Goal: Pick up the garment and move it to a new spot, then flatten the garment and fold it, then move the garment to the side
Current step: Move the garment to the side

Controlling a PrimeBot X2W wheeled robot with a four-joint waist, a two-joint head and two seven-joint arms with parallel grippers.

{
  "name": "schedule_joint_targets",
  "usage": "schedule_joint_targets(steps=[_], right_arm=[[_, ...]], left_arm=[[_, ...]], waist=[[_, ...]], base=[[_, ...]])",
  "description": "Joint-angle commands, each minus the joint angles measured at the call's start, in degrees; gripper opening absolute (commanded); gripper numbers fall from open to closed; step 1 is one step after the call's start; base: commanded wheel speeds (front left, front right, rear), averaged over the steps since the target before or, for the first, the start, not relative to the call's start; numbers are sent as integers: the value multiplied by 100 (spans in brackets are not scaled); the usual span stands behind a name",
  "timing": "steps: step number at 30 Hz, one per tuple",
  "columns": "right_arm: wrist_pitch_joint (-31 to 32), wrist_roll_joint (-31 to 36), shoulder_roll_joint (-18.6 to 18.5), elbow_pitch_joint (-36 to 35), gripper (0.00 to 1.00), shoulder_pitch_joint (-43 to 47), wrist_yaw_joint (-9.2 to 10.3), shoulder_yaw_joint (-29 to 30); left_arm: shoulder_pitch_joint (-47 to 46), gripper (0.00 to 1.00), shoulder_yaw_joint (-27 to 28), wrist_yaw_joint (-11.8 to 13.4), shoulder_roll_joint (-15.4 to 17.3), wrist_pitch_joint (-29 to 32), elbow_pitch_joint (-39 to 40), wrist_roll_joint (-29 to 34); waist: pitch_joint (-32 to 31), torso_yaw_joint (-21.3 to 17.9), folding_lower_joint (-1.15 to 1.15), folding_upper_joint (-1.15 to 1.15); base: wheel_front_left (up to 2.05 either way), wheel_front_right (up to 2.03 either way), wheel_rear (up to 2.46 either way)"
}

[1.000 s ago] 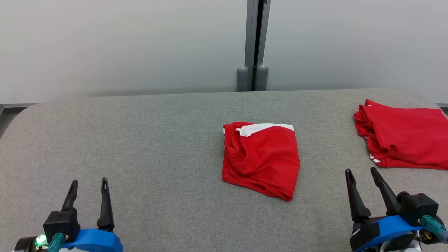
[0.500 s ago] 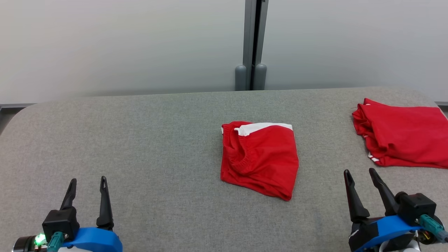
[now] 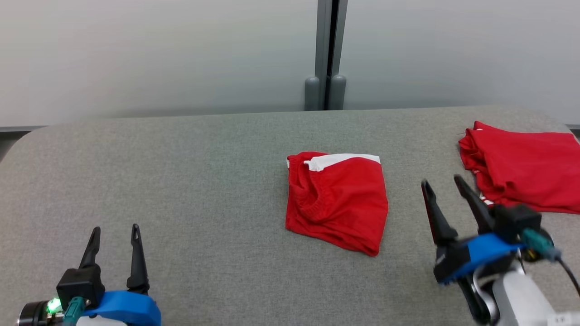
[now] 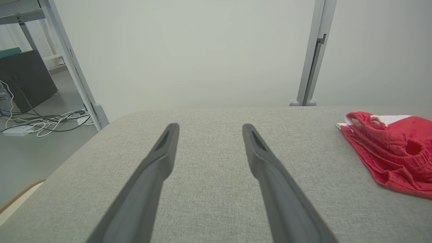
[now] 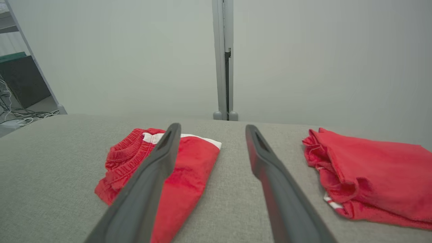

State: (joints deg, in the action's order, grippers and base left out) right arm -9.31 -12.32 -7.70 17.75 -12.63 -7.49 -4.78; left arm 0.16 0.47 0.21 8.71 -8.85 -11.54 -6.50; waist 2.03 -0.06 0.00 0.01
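A folded red garment (image 3: 337,201) with a white band along its far edge lies at the middle of the grey table (image 3: 181,172); it also shows in the left wrist view (image 4: 391,152) and the right wrist view (image 5: 158,165). My right gripper (image 3: 442,183) hangs open above the table, just right of the garment and apart from it, nothing between its fingers (image 5: 256,148). Open and empty as well, my left gripper (image 3: 114,231) rests at the near left, far from the garment.
A second red garment pile (image 3: 525,167) lies at the table's far right edge, close behind my right gripper; it shows too in the right wrist view (image 5: 368,172). A grey partition post (image 3: 326,54) stands behind the table. Cables (image 4: 40,121) lie on the floor off the left.
My right gripper has risen and moved forward and a little left, toward the gap between the two garments. The left gripper stayed put. The camera tilted slightly.
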Motion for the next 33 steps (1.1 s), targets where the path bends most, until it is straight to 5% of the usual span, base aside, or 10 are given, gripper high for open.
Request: schedule_joint_targets(steps=[1,14,31,32,33], right_arm=[[7,-10,-38,52,100,-238,-1,-31],[690,45,-214,2019,100,-2318,-1,-499],[242,-352,21,4203,100,-2655,-5,-1190],[210,-523,85,4275,46,-2674,-9,-1276],[196,-606,89,4295,16,-2683,-10,-1314]], left_arm=[[-121,100,-37,31,1,-23,6,-14],[-495,100,-218,140,-99,-194,-20,28],[-1075,100,-460,206,-242,-456,-255,6],[-1112,100,-476,224,-252,-493,-275,4],[-1121,100,-482,225,-256,-498,-284,5]], waist=[[58,41,0,-1],[834,332,0,-1],[1423,583,0,-1],[1431,580,0,-1],[1430,576,0,-1]], base=[[0,0,0],[0,0,0],[0,0,0],[0,0,0],[0,0,0]])
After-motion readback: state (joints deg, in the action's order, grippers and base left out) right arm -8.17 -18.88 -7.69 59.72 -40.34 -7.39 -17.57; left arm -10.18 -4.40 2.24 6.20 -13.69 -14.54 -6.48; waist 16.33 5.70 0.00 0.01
